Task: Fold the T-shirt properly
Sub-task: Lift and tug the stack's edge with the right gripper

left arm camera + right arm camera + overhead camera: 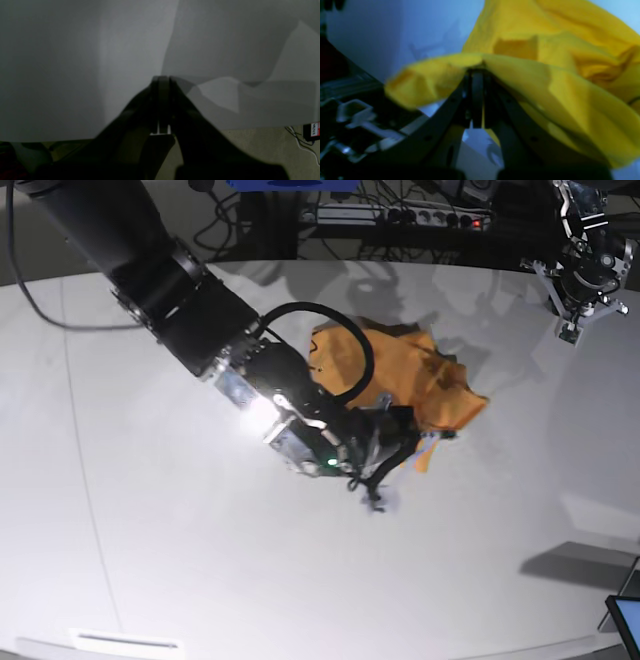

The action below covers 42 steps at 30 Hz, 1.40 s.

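Note:
The orange-yellow T-shirt (425, 375) lies crumpled in a heap at the middle of the white table (200, 560). My right gripper (418, 442) is at the heap's near edge, shut on a fold of the cloth. In the right wrist view the T-shirt (545, 87) drapes over the closed right gripper (477, 71) and is lifted a little off the table. My left gripper (570, 328) hangs at the far right of the table, well away from the shirt. The left wrist view shows the left gripper (163, 78) shut with nothing in it.
A power strip (400, 215) and cables lie behind the table's far edge. A screen corner (628, 620) shows at the near right. Beyond the table edge, the left wrist view shows carpet floor (250, 150) and a black labelled box (312, 130) with cables.

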Motion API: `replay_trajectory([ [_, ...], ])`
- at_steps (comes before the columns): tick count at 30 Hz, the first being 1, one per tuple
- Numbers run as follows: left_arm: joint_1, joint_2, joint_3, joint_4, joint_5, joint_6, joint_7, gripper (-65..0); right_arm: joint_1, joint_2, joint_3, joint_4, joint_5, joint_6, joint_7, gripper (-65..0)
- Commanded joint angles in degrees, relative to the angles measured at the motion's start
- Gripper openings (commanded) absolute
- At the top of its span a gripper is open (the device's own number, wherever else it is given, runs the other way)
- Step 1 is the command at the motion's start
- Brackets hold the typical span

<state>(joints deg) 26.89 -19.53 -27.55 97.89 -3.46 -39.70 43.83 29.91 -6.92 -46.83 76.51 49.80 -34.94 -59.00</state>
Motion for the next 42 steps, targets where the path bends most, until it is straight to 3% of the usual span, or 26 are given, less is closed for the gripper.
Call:
replay_trajectory([
  [1,0.5,-0.6,-0.3,0.4,0.1,-0.3,0.3,-65.0,1.8,-0.4,0.1,-0.3,0.4,0.3,1.9,-65.0],
  [8,0.5,-0.6,-0.4,0.4,0.1,-0.3,0.3,-65.0,3.8,-0.4,-0.2,-6.0,3.1,4.4,5.3,-65.0],
  [22,0.3,-0.6,-0.3,0.4,0.1,-0.3,0.3,-65.0,4.9,-0.2,-0.2,-9.1,3.1,5.8,5.4,-65.0],
  [36,0.6,-0.6,-0.6,0.4,-0.3,-0.3,0.3,-65.0,4.8,-0.2,0.0,2.1,3.3,5.5,-2.3,-65.0],
  [42,0.6,-0.6,-0.3,0.7,-0.4,-0.3,0.3,-65.0,4.7,-0.2,-0.2,1.4,4.0,5.8,-2.0,-65.0],
])
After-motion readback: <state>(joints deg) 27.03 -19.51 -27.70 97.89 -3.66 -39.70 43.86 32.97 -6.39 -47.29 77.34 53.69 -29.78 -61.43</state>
